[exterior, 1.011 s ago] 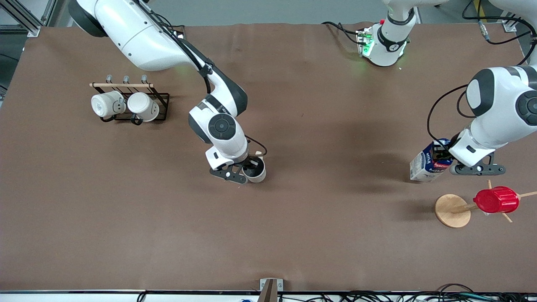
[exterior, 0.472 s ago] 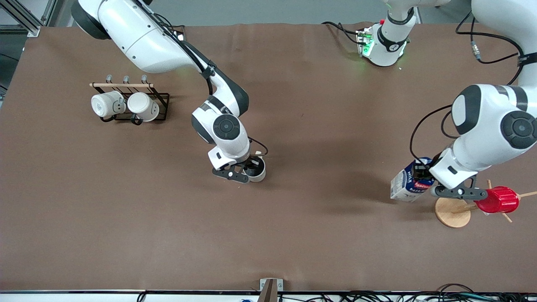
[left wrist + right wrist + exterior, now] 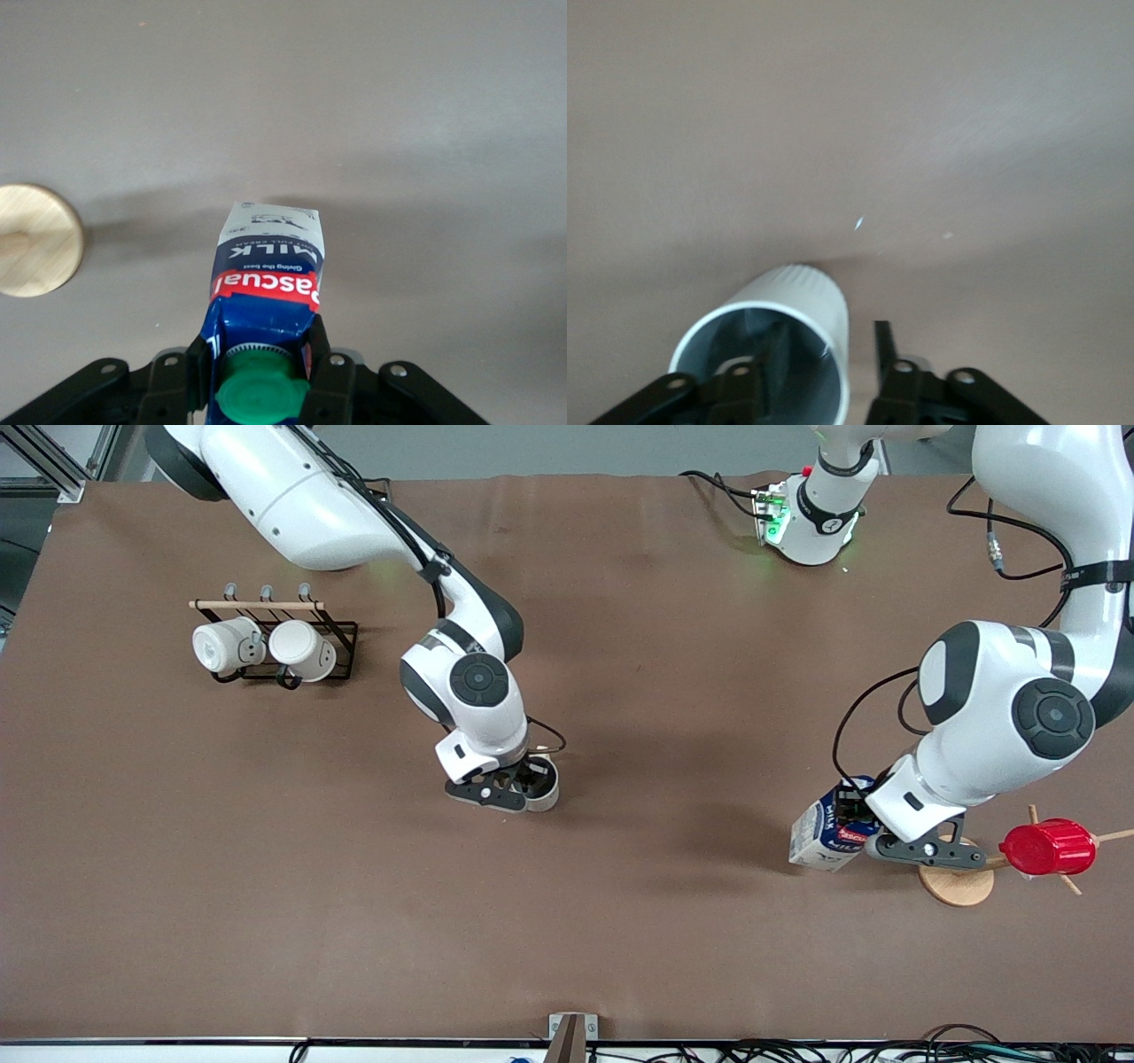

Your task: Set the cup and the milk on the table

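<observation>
I am letting go of the cup's wall with the right gripper (image 3: 523, 784), one finger inside, low over the middle of the table (image 3: 620, 921); I judge the cup set down. My left gripper (image 3: 855, 824) clamps the milk (image 3: 824, 837) near its cap, over the table beside the wooden disc (image 3: 955, 886). The milk is not released yet; only its placement remains.

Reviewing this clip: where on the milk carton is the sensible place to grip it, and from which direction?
Probably the gable top, from above: the left gripper already clamps the milk there, one finger on each slanted side of the green cap, leaving the flat base free to meet the table.
</observation>
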Robot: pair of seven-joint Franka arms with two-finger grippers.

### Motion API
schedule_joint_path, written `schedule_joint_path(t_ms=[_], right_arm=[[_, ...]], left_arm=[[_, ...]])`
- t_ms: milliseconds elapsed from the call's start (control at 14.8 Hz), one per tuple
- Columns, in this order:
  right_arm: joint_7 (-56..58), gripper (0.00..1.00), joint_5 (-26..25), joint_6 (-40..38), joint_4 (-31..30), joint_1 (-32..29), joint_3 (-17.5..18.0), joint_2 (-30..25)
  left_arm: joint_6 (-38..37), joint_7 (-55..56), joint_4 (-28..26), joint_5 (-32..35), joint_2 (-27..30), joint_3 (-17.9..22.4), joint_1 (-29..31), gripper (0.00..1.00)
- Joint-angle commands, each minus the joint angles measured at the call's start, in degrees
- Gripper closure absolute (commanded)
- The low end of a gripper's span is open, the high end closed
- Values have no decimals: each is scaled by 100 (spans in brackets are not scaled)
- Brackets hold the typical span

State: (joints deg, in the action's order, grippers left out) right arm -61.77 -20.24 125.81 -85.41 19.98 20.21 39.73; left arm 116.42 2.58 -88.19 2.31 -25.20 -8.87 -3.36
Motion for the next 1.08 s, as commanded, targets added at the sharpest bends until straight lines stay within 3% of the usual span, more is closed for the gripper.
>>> schedule_joint_path(t_ms=[0,135,607,742,876,1011], right_arm=[[-46,0,-129,-651,-204,-432,97,-894],[163,0,-129,-1187,-204,-757,97,-1439],[3166,0,-33,-2507,-204,-2085,-34,-2838],[4046,0,308,-2850,-196,-2095,-506,-3189],[4889,0,1098,-2965,-204,-2069,-1261,-3550],[5778,0,1277,-3306,-196,-2060,-1738,-3796]], left_arm=[[-128,66,205,-274,-90,-19,-42,99],[-101,329,214,-328,-117,-10,-226,99],[-101,1050,504,-319,-275,-1,-771,99],[-110,1305,539,-319,-284,-1,-973,99],[-110,1516,592,-319,-310,-1,-1253,99],[-110,1936,906,-310,-581,16,-1570,99]])
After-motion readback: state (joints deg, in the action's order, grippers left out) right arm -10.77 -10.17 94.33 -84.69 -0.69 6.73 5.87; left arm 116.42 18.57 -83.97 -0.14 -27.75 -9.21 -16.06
